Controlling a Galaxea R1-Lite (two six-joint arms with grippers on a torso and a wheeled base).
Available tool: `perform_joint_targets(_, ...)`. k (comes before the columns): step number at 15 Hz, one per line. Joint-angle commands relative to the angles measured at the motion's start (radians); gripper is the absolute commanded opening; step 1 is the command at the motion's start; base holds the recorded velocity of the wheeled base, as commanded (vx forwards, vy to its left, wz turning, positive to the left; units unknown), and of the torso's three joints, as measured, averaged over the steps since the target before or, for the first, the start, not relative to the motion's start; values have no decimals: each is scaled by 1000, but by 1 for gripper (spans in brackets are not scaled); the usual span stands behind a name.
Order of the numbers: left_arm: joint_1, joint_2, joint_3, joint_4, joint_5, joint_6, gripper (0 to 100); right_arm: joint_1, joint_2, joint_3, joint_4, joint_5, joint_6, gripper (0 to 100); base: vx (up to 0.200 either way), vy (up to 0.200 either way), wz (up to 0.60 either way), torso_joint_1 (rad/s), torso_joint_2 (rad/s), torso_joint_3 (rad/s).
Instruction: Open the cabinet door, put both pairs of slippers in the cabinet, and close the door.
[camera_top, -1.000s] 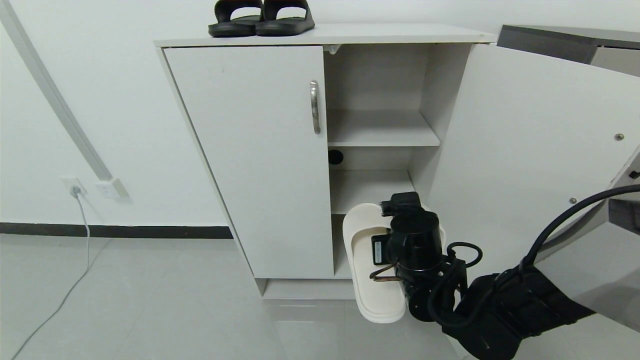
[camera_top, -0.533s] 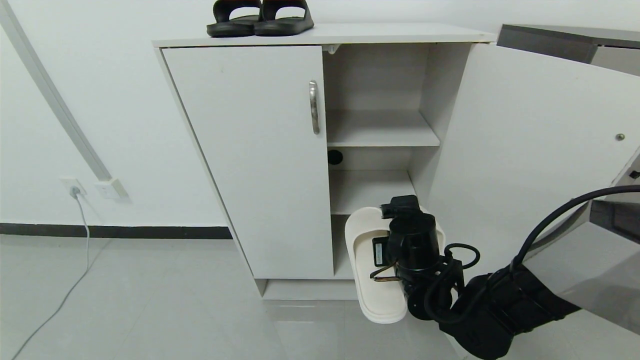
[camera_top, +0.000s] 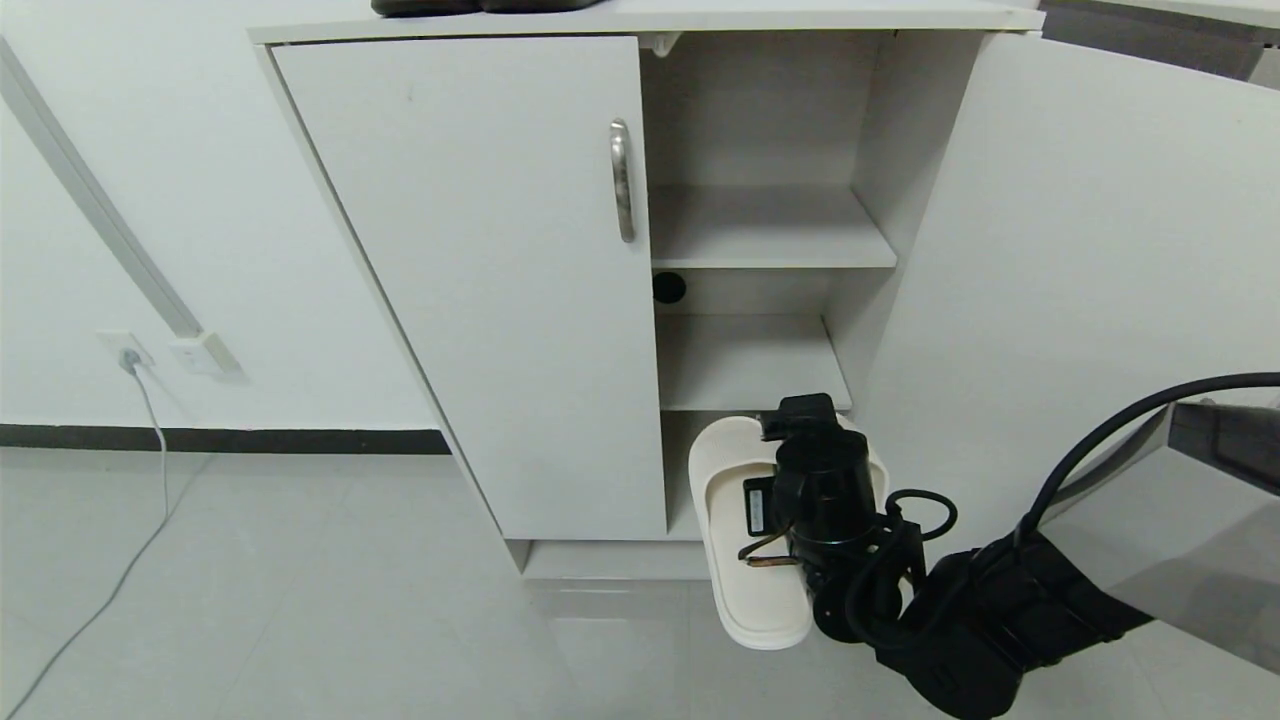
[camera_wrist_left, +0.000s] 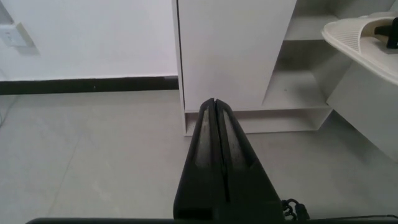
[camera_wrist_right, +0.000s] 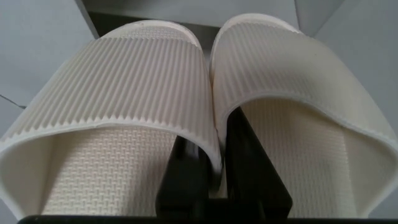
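Observation:
A pair of white slippers (camera_top: 750, 540) hangs side by side in front of the white cabinet's bottom compartment (camera_top: 684, 500), toes toward the opening. My right gripper (camera_wrist_right: 214, 167) is shut on the two inner edges of the white slippers (camera_wrist_right: 124, 93), and its wrist (camera_top: 825, 490) covers them from above. The right cabinet door (camera_top: 1060, 250) stands wide open; the left door (camera_top: 480, 260) is shut. Black slippers (camera_top: 480, 5) lie on the cabinet top. My left gripper (camera_wrist_left: 215, 124) is shut on nothing, low over the floor, facing the cabinet (camera_wrist_left: 236, 50).
Two bare shelves (camera_top: 770, 225) (camera_top: 745, 365) sit above the bottom compartment. A metal handle (camera_top: 622, 180) is on the shut door. A wall outlet (camera_top: 125, 355) and its cable (camera_top: 120, 570) are at the left. Open grey floor (camera_top: 300, 620) lies before the cabinet.
The head camera has shifted, so the cabinet looks nearer and higher in the picture. The right gripper with the white slippers now sits slightly lower against the cabinet, level with the bottom compartment.

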Motion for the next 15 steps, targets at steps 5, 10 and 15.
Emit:
perform_joint_targets(5, 0, 2, -1, 0, 0, 0, 0, 2, 37, -1, -48, -3, -5, 0, 0, 0, 0, 2, 1, -202)
perform_joint_targets(10, 0, 2, 0, 0, 1, -2, 0, 19, 12, 47, -277, -11, -132, 0, 0, 0, 0, 2, 2, -103)
perform_joint_targets(15, 0, 2, 0, 0, 1, -2, 0, 11, 29, 94, -454, -18, -249, 0, 0, 0, 0, 0, 0, 0)
